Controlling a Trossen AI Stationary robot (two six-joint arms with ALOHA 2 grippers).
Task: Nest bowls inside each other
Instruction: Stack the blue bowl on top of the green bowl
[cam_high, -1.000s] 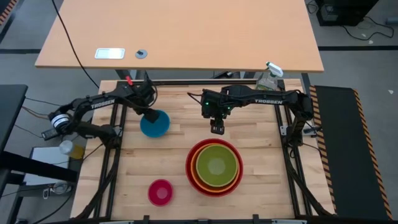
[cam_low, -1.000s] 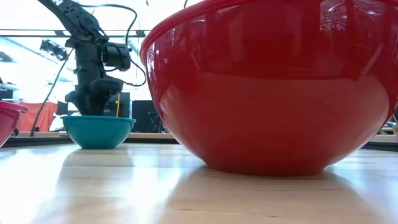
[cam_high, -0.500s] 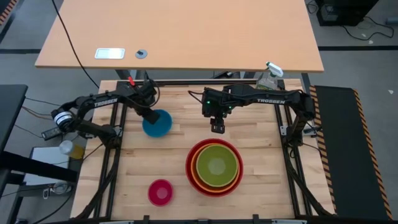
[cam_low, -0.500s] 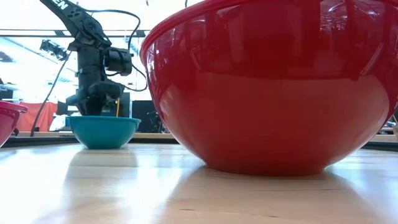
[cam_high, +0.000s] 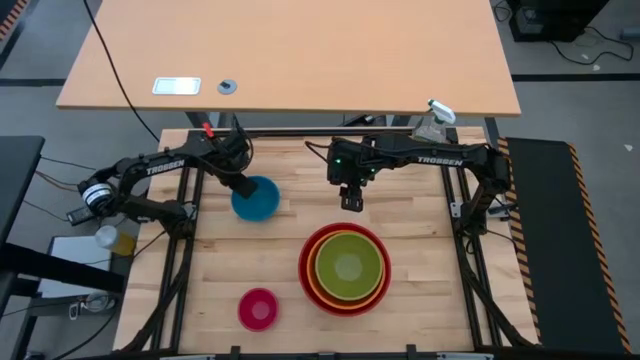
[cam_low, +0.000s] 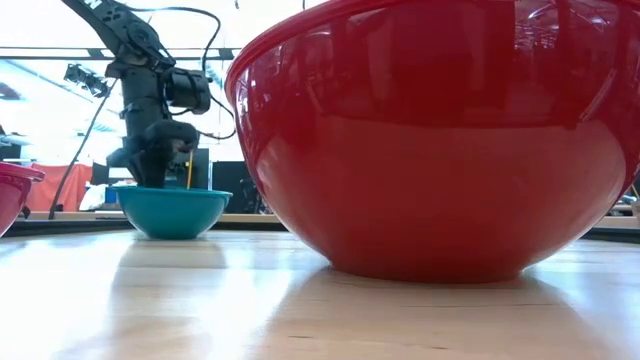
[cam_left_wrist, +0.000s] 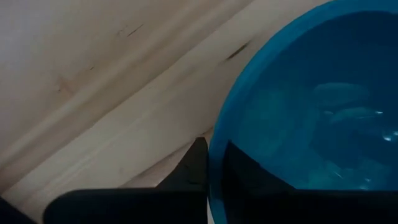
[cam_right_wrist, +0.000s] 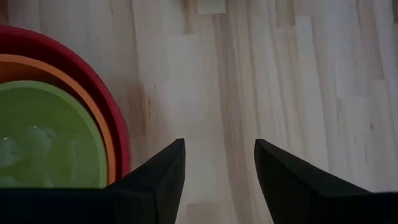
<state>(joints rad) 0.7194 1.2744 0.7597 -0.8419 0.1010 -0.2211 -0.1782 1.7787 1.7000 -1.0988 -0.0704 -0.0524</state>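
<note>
From above, my left gripper (cam_high: 243, 187) has clamped onto the blue bowl (cam_high: 255, 199) rim and dragged it slightly toward the stack. Red bowl (cam_high: 345, 268) holds orange (cam_high: 316, 284) and green (cam_high: 349, 264); pink bowl (cam_high: 259, 309) sits apart, empty. In the left wrist view, fingers (cam_left_wrist: 194, 167) straddle the rim. In the right wrist view, my right gripper (cam_right_wrist: 219, 168) hangs released beside the stack.

A clear spray bottle (cam_high: 433, 122) stands at the wooden table's (cam_high: 420, 330) far right corner.

small bowl (cam_high: 259, 308) left of nested bowls (cam_high: 346, 268)
</note>
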